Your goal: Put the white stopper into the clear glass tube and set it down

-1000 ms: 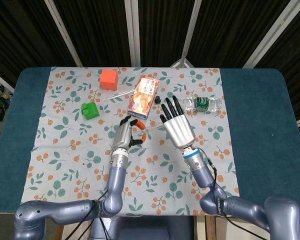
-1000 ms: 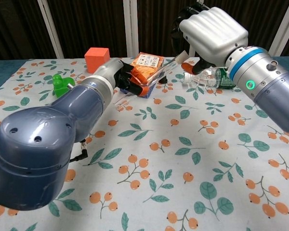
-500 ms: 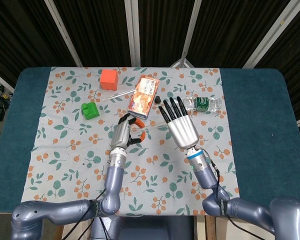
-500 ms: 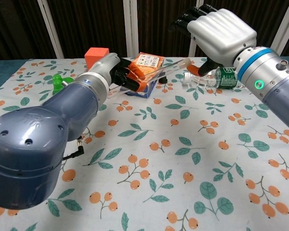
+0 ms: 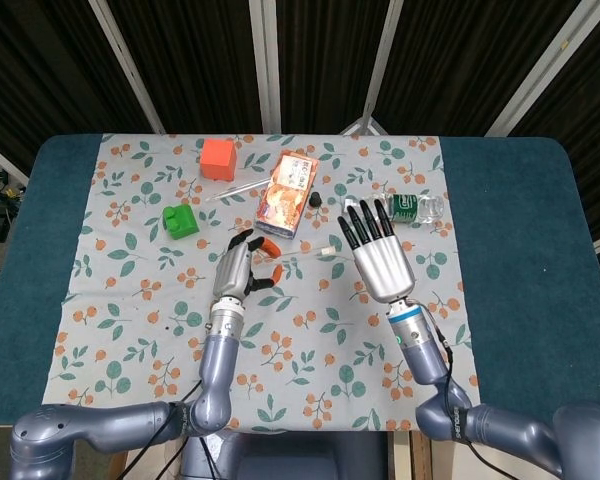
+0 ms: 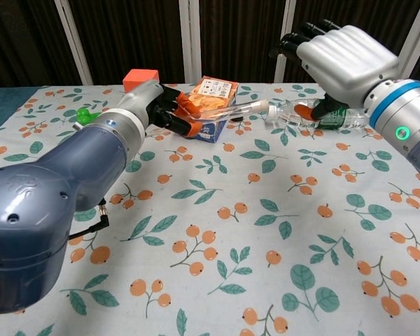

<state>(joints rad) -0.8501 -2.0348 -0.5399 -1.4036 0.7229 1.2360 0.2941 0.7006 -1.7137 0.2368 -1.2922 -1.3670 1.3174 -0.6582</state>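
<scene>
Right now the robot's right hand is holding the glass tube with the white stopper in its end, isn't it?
Not quite: its left hand holds the glass tube. The right hand is open and apart from it. The white stopper does sit in its end, as the chest view shows.

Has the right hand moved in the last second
Yes. In the head view the right hand has pulled away rightward, nearer the water bottle, off the tube.

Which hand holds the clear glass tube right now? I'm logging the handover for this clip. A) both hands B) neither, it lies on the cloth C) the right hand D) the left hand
D: the left hand grips the clear glass tube, the white stopper showing at its far end, while the right hand is clear of it with fingers spread.
</scene>
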